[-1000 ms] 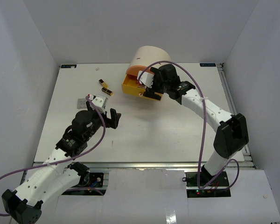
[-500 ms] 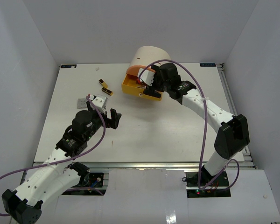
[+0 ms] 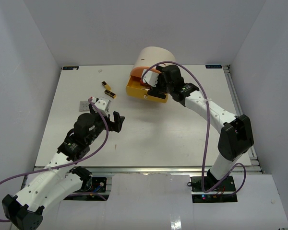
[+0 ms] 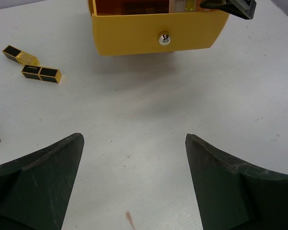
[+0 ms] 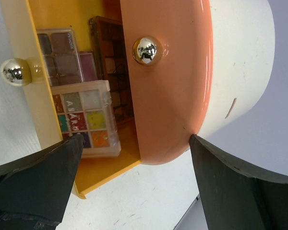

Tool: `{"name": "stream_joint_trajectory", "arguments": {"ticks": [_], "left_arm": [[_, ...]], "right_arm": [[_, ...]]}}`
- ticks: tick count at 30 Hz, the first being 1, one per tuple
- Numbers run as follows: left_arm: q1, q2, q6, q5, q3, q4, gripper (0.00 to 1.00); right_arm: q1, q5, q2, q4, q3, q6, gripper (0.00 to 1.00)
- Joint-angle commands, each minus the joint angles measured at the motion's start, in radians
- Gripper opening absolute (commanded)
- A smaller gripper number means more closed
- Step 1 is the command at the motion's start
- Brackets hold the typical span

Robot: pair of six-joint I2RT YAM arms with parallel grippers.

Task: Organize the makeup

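Two black-and-gold lipstick tubes lie on the white table left of the drawer unit, and show in the left wrist view. A flat palette lies by my left gripper, which is open and empty, high over the table. The yellow drawer is pulled out and holds a colourful palette, a mauve palette and a dark brown one. My right gripper is open and empty at the drawer's right end, beside the orange drawer front. No sponges show.
The cream cylindrical drawer unit stands at the back centre of the table. Its orange front has a chrome knob, and the yellow drawer has one too. Grey walls enclose the table on three sides.
My right gripper has shifted slightly back toward the drawer unit. The left arm has not moved.
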Motion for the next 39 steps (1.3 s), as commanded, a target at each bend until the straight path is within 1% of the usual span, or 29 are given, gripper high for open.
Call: {"name": "stream_joint_trajectory", "arguments": {"ticks": [1,6,9,12,14,17,20,23,25,26,27,29,32,34,36,39], "left_arm": [[0.006,-0.004,-0.005,0.01,-0.012,0.006,0.98],[0.006,-0.004,-0.006,0.01,-0.01,0.008,0.98],[0.007,-0.002,-0.005,0.01,-0.012,0.006,0.98],[0.008,0.005,-0.006,0.008,-0.013,0.009,0.98],[0.016,0.018,-0.011,0.008,-0.009,0.008,0.98],[0.041,0.072,-0.036,0.007,0.006,-0.001,0.98],[0.133,0.155,-0.076,0.062,0.03,0.001,0.98],[0.296,0.245,-0.128,0.219,0.058,0.032,0.98],[0.442,0.337,-0.16,0.322,0.099,0.05,0.98],[0.5,0.38,-0.172,0.365,0.12,0.055,0.98],[0.525,0.419,-0.176,0.386,0.142,0.056,0.98],[0.561,0.544,-0.167,0.354,0.224,0.043,0.98],[0.572,0.716,-0.122,0.228,0.351,0.005,0.98],[0.579,0.847,-0.093,0.136,0.435,-0.024,0.98],[0.625,0.943,-0.079,0.108,0.49,-0.056,0.98],[0.644,1.056,-0.049,0.037,0.541,-0.071,0.98]], "right_arm": [[-0.006,0.075,0.028,0.119,0.014,0.0,0.99],[-0.006,0.114,0.032,0.197,-0.006,0.013,1.0],[-0.004,0.096,0.013,0.2,-0.023,0.02,1.0],[-0.006,0.022,-0.05,0.183,-0.037,0.066,1.0],[-0.006,-0.024,-0.09,0.143,-0.031,0.103,0.99],[-0.008,-0.124,-0.173,0.104,-0.035,0.18,0.99],[-0.022,-0.261,-0.258,0.045,-0.074,0.27,0.98],[-0.051,-0.441,-0.337,0.015,-0.158,0.328,0.97],[-0.117,-0.628,-0.391,0.005,-0.24,0.348,0.96],[-0.15,-0.746,-0.421,0.006,-0.277,0.354,0.96],[-0.178,-0.89,-0.456,0.021,-0.311,0.356,0.96],[-0.277,-1.061,-0.517,0.109,-0.432,0.395,0.96],[-0.352,-1.114,-0.557,0.116,-0.493,0.401,0.96],[-0.378,-1.15,-0.573,0.117,-0.511,0.415,0.97],[-0.386,-1.162,-0.586,0.12,-0.52,0.422,0.97],[-0.388,-1.164,-0.6,0.121,-0.528,0.426,0.96]]}}
